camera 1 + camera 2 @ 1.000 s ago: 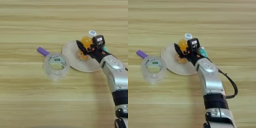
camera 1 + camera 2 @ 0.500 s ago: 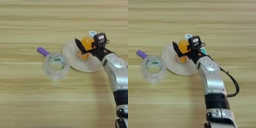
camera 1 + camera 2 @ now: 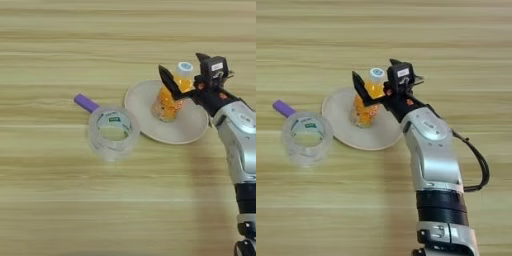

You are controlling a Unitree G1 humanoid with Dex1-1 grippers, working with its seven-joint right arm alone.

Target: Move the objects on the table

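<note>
A small orange juice bottle (image 3: 169, 100) with a white cap (image 3: 376, 73) stands on the round beige plate (image 3: 142, 107). My right gripper (image 3: 186, 72) is open around the bottle's upper part. One black finger (image 3: 360, 86) lies across its left side, and the other is apart from the cap on the right. Left of the plate lies the wide clear tape roll (image 3: 113, 134), touching the plate's rim. A white-and-green label (image 3: 113, 120) shows inside its ring. The small purple block (image 3: 86, 102) sits against the roll's far left side.
My silver forearm (image 3: 431, 145) comes up from the bottom edge at the plate's right, with a black cable (image 3: 478, 165) looping at its right side. Bare wooden table (image 3: 60, 200) lies all around the group of objects.
The gripper's fingers have spread apart around the juice bottle, which stays on the middle of the plate. The tape roll and purple block have not moved.
</note>
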